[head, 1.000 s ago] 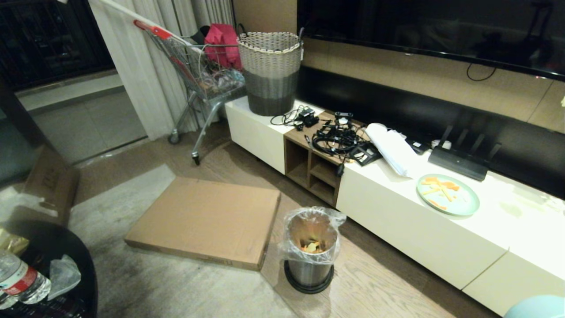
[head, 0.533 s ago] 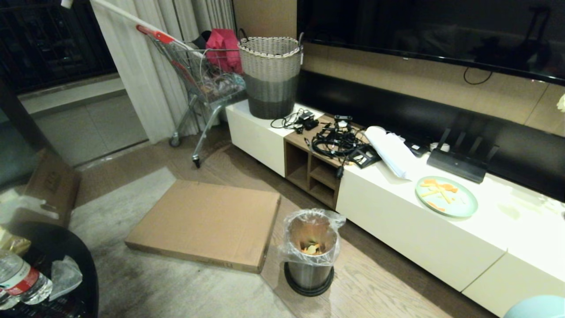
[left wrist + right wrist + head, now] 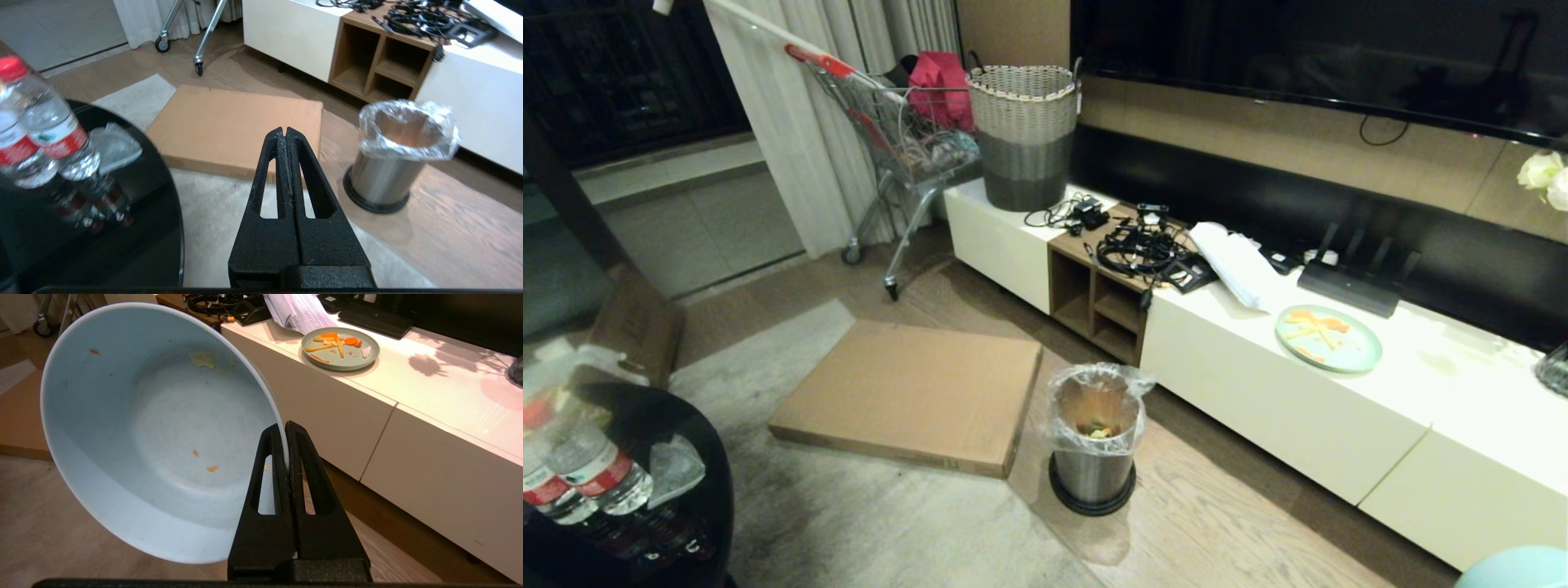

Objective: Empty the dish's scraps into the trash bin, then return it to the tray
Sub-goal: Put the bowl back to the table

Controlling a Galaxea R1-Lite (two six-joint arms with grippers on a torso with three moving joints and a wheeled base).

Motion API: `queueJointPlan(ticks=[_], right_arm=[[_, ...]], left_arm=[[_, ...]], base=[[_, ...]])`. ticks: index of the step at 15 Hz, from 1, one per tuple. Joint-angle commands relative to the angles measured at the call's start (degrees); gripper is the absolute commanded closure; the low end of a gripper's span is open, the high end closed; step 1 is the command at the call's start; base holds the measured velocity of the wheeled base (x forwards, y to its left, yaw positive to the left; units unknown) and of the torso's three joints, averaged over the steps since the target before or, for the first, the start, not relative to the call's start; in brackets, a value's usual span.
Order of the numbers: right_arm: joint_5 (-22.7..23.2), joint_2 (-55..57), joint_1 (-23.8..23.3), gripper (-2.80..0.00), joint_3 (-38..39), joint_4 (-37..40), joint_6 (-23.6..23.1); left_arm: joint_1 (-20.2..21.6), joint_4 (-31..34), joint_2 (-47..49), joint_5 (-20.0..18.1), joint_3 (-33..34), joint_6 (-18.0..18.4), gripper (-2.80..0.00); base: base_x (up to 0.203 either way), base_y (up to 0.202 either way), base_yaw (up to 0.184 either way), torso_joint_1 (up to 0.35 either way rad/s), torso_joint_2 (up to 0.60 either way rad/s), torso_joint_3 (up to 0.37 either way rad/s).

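The dish (image 3: 155, 428), a pale blue bowl, is tilted on its side with my right gripper (image 3: 284, 426) shut on its rim. Only a few orange crumbs (image 3: 211, 468) and a larger pale yellow scrap cling inside it. Part of the dish (image 3: 1515, 569) shows at the head view's lower right corner. The steel trash bin (image 3: 1093, 474) with its clear liner stands on the wood floor before the cabinet, and scraps (image 3: 1099, 430) lie in its bottom. My left gripper (image 3: 284, 131) is shut on nothing, hanging over the rug with the trash bin (image 3: 384, 179) off to one side. The tray is out of view.
A flat cardboard box (image 3: 907, 396) lies on the floor left of the bin. The long white cabinet (image 3: 1421, 425) carries a pale green plate (image 3: 1327, 337) with orange bits, cables and a woven basket (image 3: 1023, 135). A black round table (image 3: 698, 498) with water bottles stands at the near left.
The whole head picture has shifted, so the camera moved: the bin and cabinet look a little farther off and more of the black table shows. Nothing in the room moved but the dish in my right gripper.
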Motion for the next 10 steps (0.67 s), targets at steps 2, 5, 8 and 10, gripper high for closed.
queueJointPlan(ticks=[2, 5, 8, 10], right_arm=[[0.0, 0.05, 0.0, 0.0, -0.03, -0.02, -0.02], [0.0, 0.05, 0.0, 0.0, 0.05, -0.02, -0.02], [0.0, 0.05, 0.02, 0.0, 0.03, -0.01, -0.02], [0.0, 0.05, 0.0, 0.0, -0.02, 0.0, -0.02]], left_arm=[[0.0, -0.02, -0.02, 0.04, 0.0, -0.12, 0.0], [0.0, -0.11, -0.02, 0.04, 0.0, -0.12, 0.0], [0.0, -0.11, -0.02, 0.04, 0.0, -0.03, 0.0], [0.0, -0.11, -0.02, 0.04, 0.0, -0.03, 0.0]], base=[[-0.187, 0.0, 0.001, 0.005, 0.0, 0.001], [-0.187, 0.0, -0.002, 0.001, 0.01, 0.003], [-0.185, 0.0, 0.0, 0.001, 0.0, 0.003], [-0.139, 0.0, -0.001, -0.004, 0.0, 0.003]])
